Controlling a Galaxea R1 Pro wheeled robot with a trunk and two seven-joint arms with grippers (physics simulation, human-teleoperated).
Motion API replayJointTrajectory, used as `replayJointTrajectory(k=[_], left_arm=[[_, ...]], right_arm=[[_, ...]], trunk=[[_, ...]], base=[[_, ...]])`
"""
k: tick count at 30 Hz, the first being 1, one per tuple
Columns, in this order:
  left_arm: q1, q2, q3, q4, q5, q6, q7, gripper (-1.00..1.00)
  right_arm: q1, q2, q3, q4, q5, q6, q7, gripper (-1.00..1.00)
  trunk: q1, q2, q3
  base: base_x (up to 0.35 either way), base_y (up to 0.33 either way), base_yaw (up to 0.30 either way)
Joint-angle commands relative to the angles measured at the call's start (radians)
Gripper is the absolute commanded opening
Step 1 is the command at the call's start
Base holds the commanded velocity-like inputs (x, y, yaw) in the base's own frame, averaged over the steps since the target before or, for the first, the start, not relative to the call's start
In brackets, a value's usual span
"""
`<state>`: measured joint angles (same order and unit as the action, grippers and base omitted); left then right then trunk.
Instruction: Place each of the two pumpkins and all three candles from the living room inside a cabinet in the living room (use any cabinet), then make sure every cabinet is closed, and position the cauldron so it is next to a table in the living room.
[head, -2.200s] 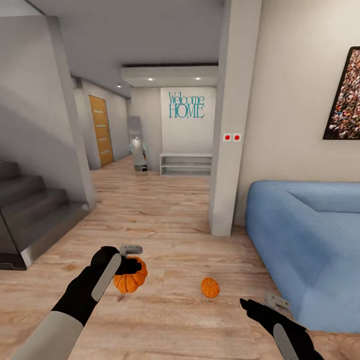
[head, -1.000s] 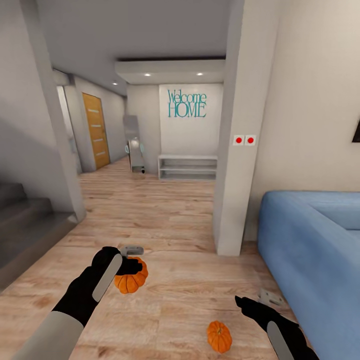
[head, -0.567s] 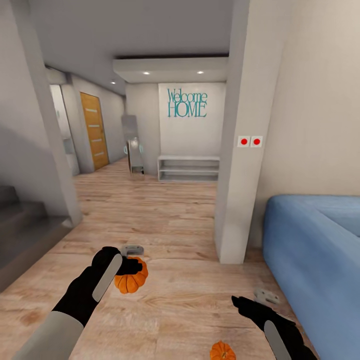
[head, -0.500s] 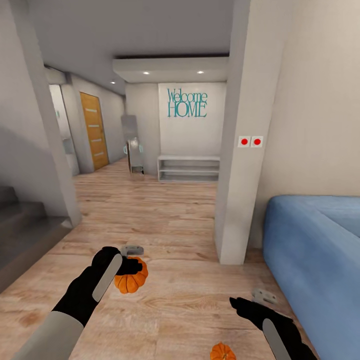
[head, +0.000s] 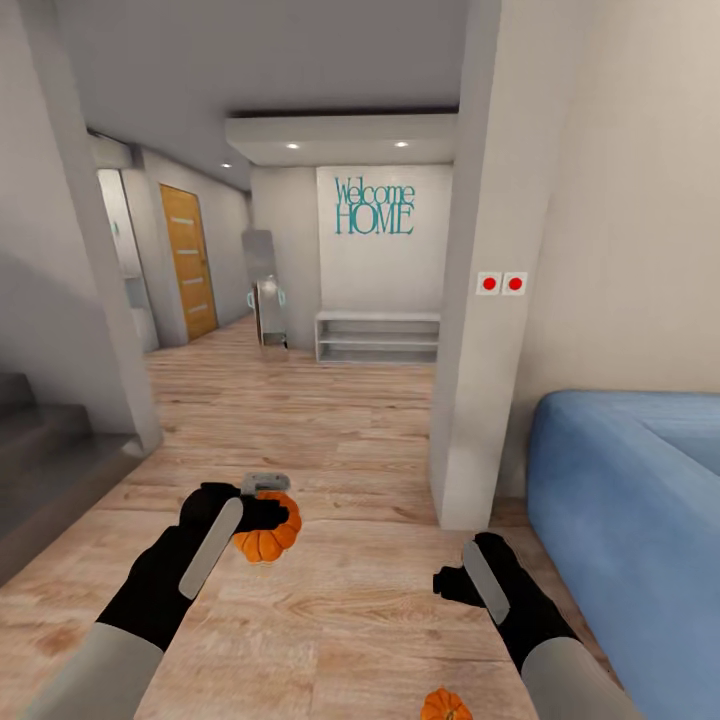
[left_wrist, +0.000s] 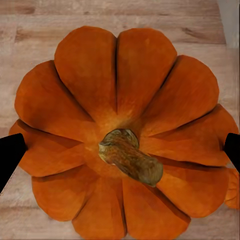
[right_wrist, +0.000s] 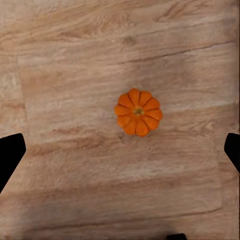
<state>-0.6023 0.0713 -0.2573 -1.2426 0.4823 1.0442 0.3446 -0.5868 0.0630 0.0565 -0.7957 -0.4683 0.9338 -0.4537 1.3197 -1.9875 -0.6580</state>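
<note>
Home interior w/ "Welcome HOME" wall lettering (head: 373, 206) showing, blue sofa (head: 630, 500) sitting on wood floor (head: 330, 440), stairs (head: 40, 450) rising nearby.

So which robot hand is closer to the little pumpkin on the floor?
The right. The right gripper hangs above the loose pumpkin on the wooden floor, which sits centred between its jaws in the right wrist view. The left gripper is farther away, clamped on the other pumpkin.

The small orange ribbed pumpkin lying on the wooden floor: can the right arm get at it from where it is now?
Probably yes. The right gripper hangs open above the small orange ribbed pumpkin, which lies alone on the bare wooden floor, well below the fingertips, so the arm must first come down.
</note>
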Motion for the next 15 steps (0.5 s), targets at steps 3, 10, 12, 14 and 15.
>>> replayJointTrajectory(k=[3,10,12,14,15], left_arm=[[-0.001,0.003,-0.004,-0.031,0.009,0.003,0.01,-1.0],[-0.001,0.0,-0.039,-0.05,0.008,0.003,0.01,-1.0],[-0.001,0.001,-0.047,-0.051,0.008,0.003,0.01,-1.0],[-0.001,0.001,-0.051,-0.051,0.008,0.003,0.01,-1.0],[-0.001,0.001,-0.053,-0.052,0.008,0.003,0.01,-1.0]], right_arm=[[-0.028,0.005,0.001,0.123,-0.01,-0.065,-0.024,1.0],[-0.041,0.011,0.003,0.306,-0.006,-0.165,-0.023,1.0],[-0.041,0.011,0.004,0.33,-0.004,-0.173,-0.021,1.0],[-0.042,0.012,0.004,0.344,-0.003,-0.176,-0.02,1.0],[-0.042,0.012,0.005,0.349,-0.003,-0.175,-0.019,1.0]], trunk=[[0.0,-0.001,-0.001],[0.0,-0.001,-0.001],[0.0,-0.001,-0.001],[0.0,-0.001,-0.001],[0.0,-0.001,-0.001]], base=[[0.0,0.0,0.0],[0.0,0.0,0.0],[0.0,0.0,0.0],[0.0,0.0,0.0],[0.0,0.0,0.0]])
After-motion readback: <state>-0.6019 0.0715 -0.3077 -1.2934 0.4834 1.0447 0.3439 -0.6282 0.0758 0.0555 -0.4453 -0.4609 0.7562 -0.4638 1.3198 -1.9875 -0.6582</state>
